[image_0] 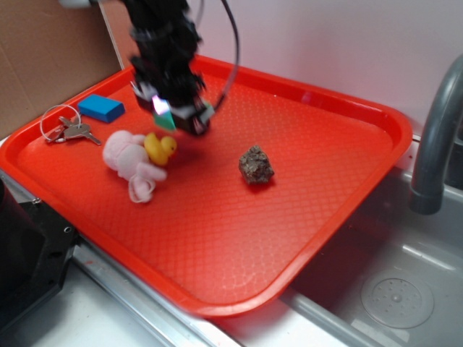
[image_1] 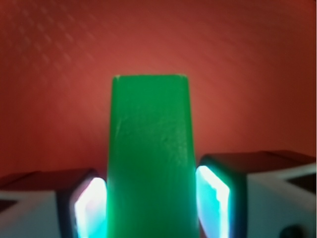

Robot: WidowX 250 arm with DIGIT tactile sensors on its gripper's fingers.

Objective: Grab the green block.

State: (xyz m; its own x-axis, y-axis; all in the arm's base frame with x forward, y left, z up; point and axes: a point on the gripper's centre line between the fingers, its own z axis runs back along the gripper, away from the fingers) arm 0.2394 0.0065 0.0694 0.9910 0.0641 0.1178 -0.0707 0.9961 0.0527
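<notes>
Wrist cam: gripper (image_1: 151, 198) is clamped on the green block (image_1: 149, 148), pads (image_1: 90, 208) glowing w/ light, block sticking out over the red tray (image_0: 289, 137). Ext view: block's held just above the yellow duck (image_0: 160, 147) (pink plush (image_0: 130, 163) beside it), rock (image_0: 255, 165) to the side, blue block (image_0: 101, 108) & keys (image_0: 69, 130) farther back.

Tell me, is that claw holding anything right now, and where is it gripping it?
Yes: the gripper holds the green block, its two fingers pressing the block's long sides at the near end.
</notes>
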